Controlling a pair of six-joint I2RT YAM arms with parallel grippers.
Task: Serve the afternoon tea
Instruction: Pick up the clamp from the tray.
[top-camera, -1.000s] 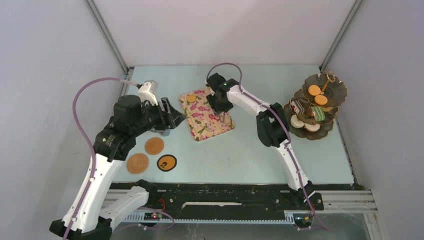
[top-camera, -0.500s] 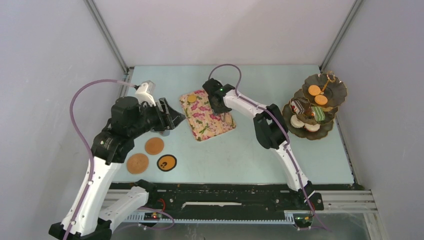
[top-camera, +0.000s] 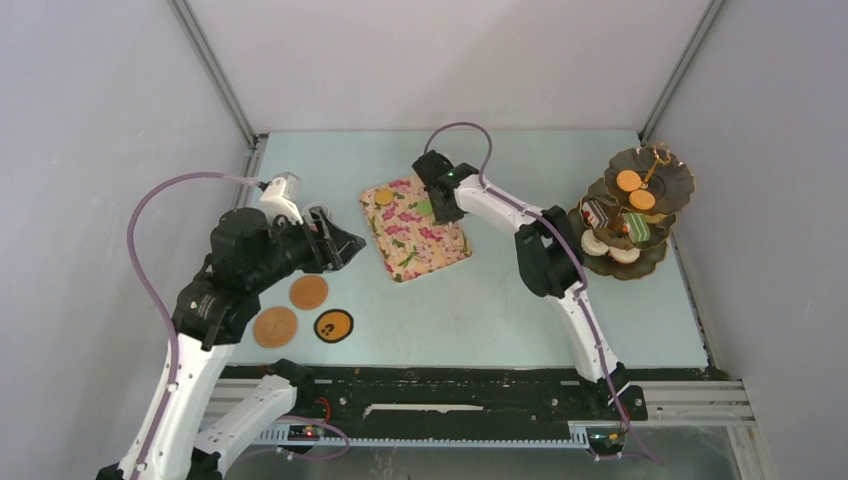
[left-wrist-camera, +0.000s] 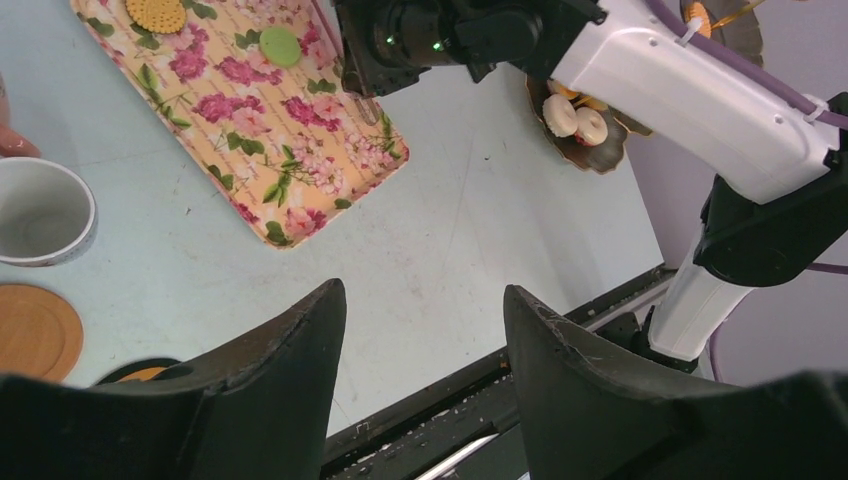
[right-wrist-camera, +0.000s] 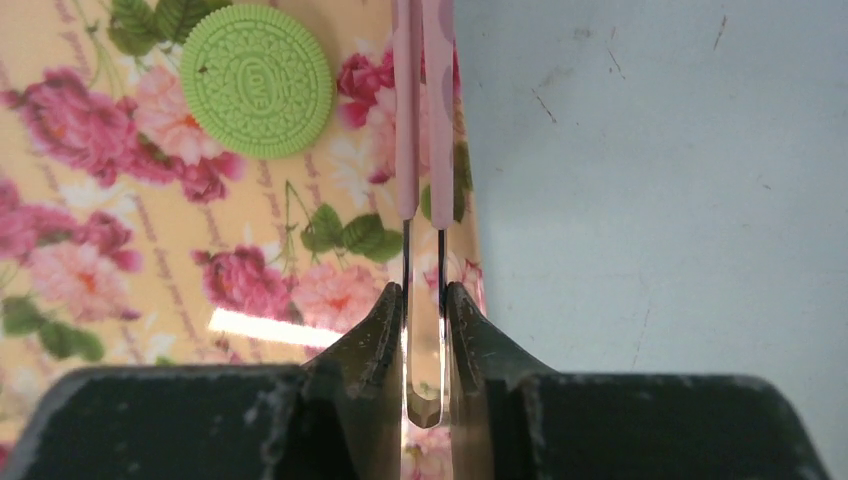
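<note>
With right gripper (right-wrist-camera: 425, 330), pinches tongs (right-wrist-camera: 422, 100) narrow, their pink arms squeezed almost together, running out along the right edge of tray (right-wrist-camera: 120, 250), tips out of the wrist view. Just left of the tongs, flat on the tray and apart from them: green biscuit (right-wrist-camera: 258, 80). At the tray's far corner: yellow biscuit (left-wrist-camera: 155, 12).

With left gripper (left-wrist-camera: 422, 300), holds nothing; stands part open, hovers over bare table (left-wrist-camera: 480, 230) off the tray's near left side. Below it to the left: mug (left-wrist-camera: 40, 212), pale, upright, hollow showing, on the table near an orange coaster (left-wrist-camera: 30, 330) but not on it. Seen from above, three coasters close together at front left, two orange, one orange with a black rim.

At far right, well apart from both grippers: stand (top-camera: 675, 170). On top tier, two orange biscuits (top-camera: 628, 180); on middle tier, cake slices (top-camera: 600, 212); on bottom tier, donuts (left-wrist-camera: 560, 113).
</note>
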